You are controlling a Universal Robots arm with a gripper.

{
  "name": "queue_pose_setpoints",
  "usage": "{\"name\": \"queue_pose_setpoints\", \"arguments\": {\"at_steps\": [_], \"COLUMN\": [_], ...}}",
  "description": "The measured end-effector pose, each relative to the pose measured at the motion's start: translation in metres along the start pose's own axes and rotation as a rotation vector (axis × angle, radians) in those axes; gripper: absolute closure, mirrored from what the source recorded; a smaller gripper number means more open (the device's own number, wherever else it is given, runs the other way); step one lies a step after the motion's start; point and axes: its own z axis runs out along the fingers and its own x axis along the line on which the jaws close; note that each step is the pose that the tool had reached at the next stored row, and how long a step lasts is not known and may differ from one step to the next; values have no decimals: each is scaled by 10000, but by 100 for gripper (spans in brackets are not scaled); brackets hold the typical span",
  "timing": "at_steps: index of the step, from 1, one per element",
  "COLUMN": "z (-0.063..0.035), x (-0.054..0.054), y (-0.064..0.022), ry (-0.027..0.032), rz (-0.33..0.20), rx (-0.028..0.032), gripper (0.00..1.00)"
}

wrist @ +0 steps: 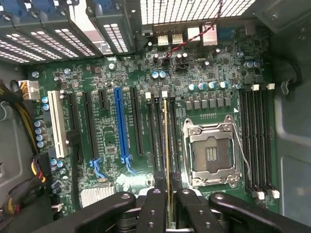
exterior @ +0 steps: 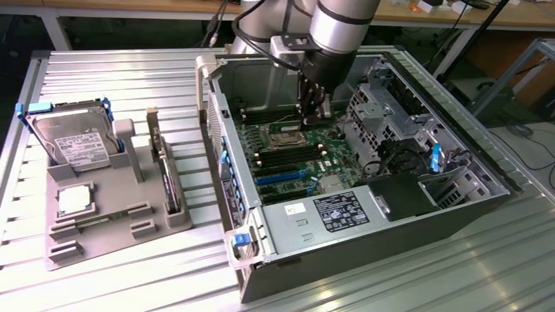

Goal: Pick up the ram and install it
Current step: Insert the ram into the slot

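Observation:
The open computer case stands on the table with its motherboard exposed. My gripper reaches down into the case, just beside the CPU socket. In the wrist view the gripper is shut on the ram, seen edge-on as a thin green-gold strip. The stick runs lengthwise over the dark memory slots, between the expansion slots and the CPU socket. Whether it touches a slot I cannot tell.
A grey tray at the exterior view's left holds a silver hard drive, an upright expansion card and a processor. Drive cages and cables crowd the case. More memory slots lie beyond the socket.

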Motion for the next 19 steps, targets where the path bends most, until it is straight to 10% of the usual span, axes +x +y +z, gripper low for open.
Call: {"name": "queue_pose_setpoints", "arguments": {"at_steps": [4, 19], "z": [138, 605], "x": [5, 33], "y": [15, 52], "ry": [0, 39], "rz": [-682, -278], "rx": [-14, -110], "gripper": [85, 85]}}
